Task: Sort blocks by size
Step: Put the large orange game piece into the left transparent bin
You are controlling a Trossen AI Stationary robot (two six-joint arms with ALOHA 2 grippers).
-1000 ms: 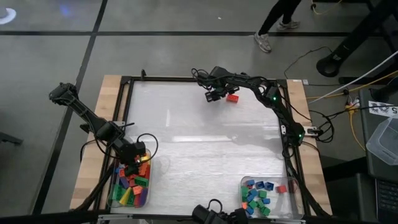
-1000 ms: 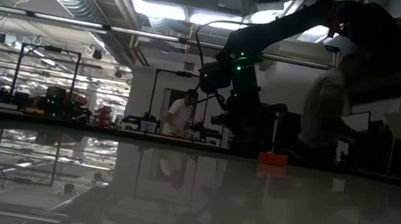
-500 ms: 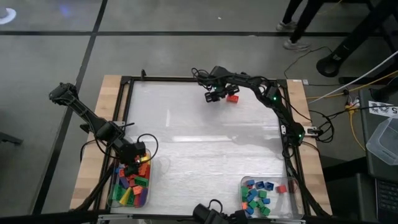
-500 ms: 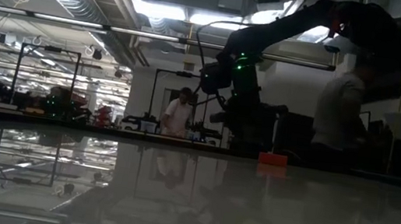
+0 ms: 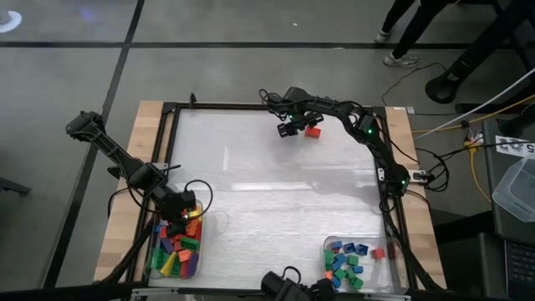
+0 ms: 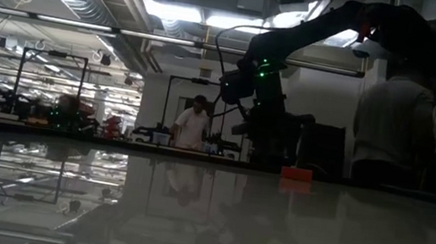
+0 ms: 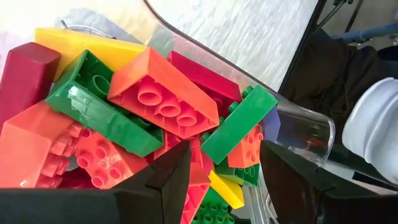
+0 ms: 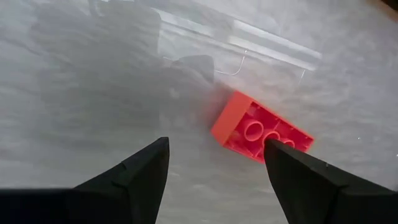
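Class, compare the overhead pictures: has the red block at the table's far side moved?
No. The red block lies in the same spot beside the right gripper, equally far from the table's far rail.

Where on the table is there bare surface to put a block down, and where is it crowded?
The wide middle of the table is bare, from the red block by the right gripper down to the two trays. Crowded: the left tray under the left gripper, piled with blocks, and the right tray.

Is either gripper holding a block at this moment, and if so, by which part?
Nothing is held. The right gripper is open, with the red block lying on the table beyond its fingers. The left gripper is open above the tray's blocks.
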